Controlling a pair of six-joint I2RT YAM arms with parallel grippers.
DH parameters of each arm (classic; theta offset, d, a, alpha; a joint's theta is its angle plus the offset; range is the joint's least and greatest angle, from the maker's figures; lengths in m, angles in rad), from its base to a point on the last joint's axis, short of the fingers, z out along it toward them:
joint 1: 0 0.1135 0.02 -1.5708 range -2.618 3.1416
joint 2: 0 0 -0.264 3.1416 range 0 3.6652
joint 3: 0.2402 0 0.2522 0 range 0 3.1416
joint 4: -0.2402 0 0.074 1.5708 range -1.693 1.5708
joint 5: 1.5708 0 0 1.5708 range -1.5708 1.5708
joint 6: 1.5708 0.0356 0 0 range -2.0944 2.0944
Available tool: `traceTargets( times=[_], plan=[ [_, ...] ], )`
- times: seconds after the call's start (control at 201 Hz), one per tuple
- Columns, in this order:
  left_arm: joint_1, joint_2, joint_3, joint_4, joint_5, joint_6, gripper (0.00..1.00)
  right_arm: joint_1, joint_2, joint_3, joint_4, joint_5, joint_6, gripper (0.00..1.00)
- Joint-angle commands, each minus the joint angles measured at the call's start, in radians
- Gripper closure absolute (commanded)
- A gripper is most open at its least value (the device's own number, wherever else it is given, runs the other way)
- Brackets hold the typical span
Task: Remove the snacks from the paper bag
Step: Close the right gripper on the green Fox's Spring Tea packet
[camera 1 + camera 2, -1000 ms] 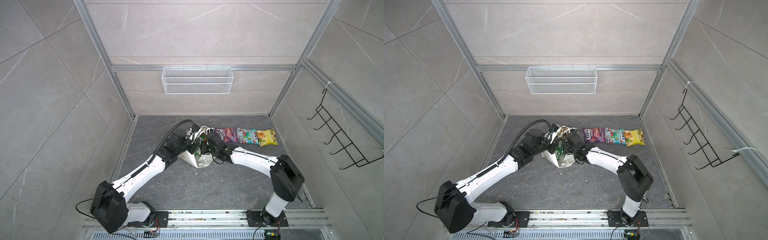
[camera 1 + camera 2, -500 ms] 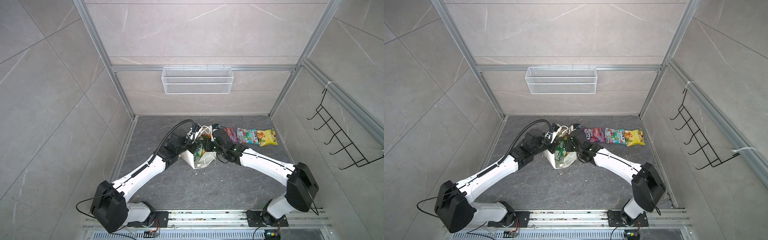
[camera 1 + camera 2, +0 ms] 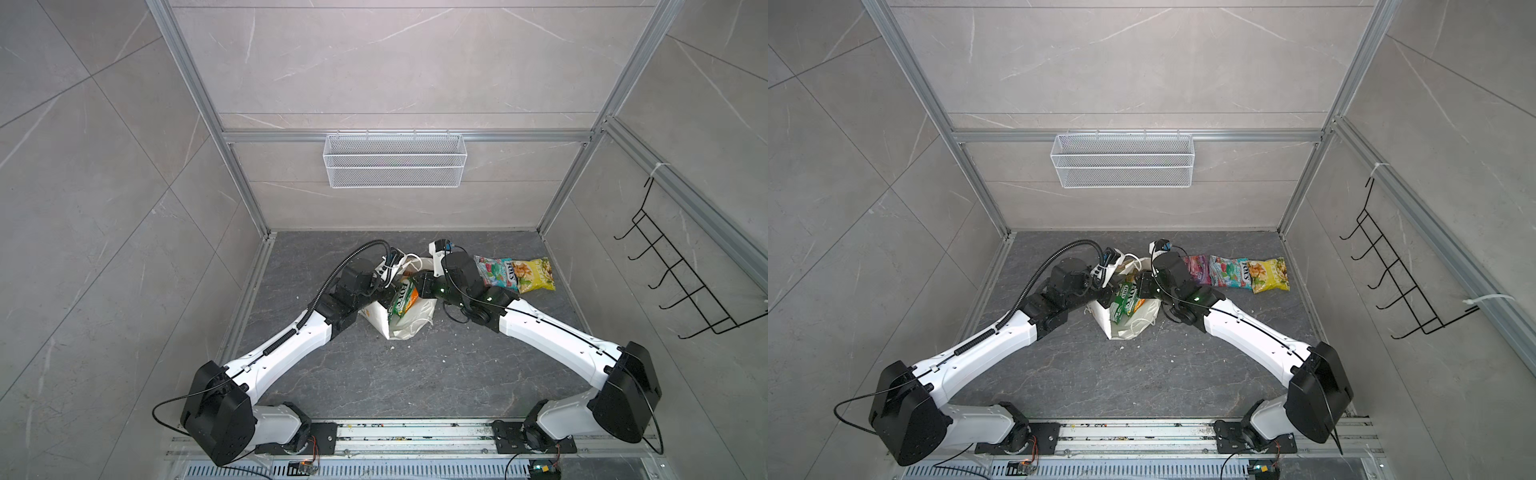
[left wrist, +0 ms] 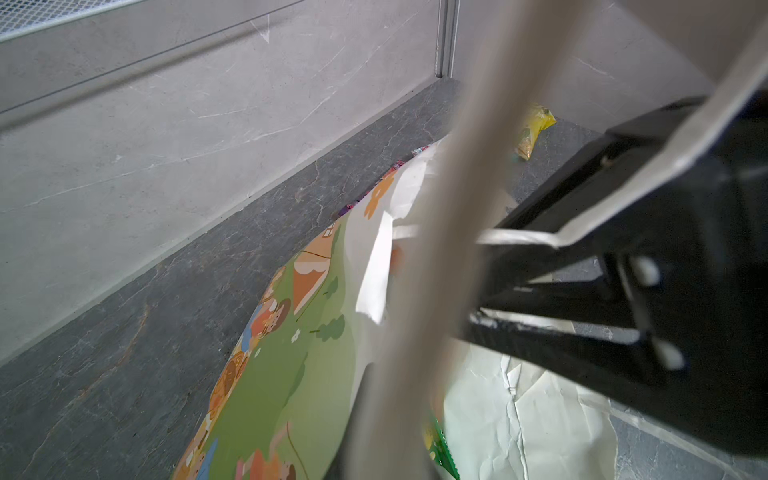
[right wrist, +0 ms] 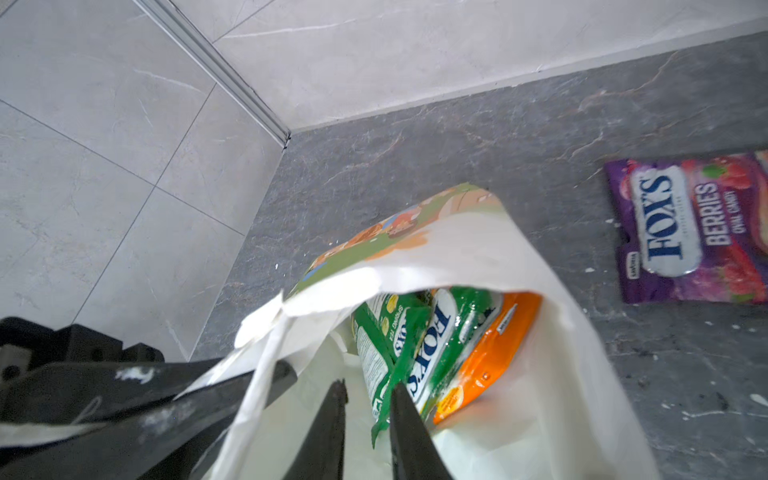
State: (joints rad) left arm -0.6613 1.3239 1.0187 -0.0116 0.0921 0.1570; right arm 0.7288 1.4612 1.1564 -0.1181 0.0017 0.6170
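Mostly the packets' lower halves are hidden inside the bag [image 5: 478,249], which sits open-mouthed on the table [image 5: 415,166]. A blurred bag handle [image 4: 457,208] blocks much of the left wrist view. The left tool [image 5: 270,376] is clamped on the bag's rim. The right tool [image 5: 368,386] sits in the bag's mouth, jaws slightly apart, with the green packet [image 5: 419,357] beyond them. It reads "FOX'S" and "SPRING TEA", and an orange packet [image 5: 490,353] lies against it. Beside the bag a purple packet [image 5: 685,232], cut off, reads "FOX'S BERRIES OVAL CANDY".
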Motion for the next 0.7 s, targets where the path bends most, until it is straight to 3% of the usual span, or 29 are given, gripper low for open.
traceTargets(
  times=[0.0,0.289,0.567,0.697],
  plan=[
    [-0.001,-0.003,0.001,0.075,0.023,0.004,1.00,0.026,0.012,-0.050,0.073,-0.012,0.053,0.79],
    [-0.001,0.005,0.016,0.070,0.014,0.000,1.00,0.096,0.043,-0.213,0.269,0.068,0.130,0.87],
    [-0.001,0.012,0.021,0.072,0.011,-0.006,1.00,0.108,0.099,-0.189,0.246,0.072,0.153,0.84],
    [-0.001,0.009,0.023,0.067,0.014,-0.004,1.00,0.107,0.134,-0.136,0.148,0.151,0.180,0.79]
  ],
)
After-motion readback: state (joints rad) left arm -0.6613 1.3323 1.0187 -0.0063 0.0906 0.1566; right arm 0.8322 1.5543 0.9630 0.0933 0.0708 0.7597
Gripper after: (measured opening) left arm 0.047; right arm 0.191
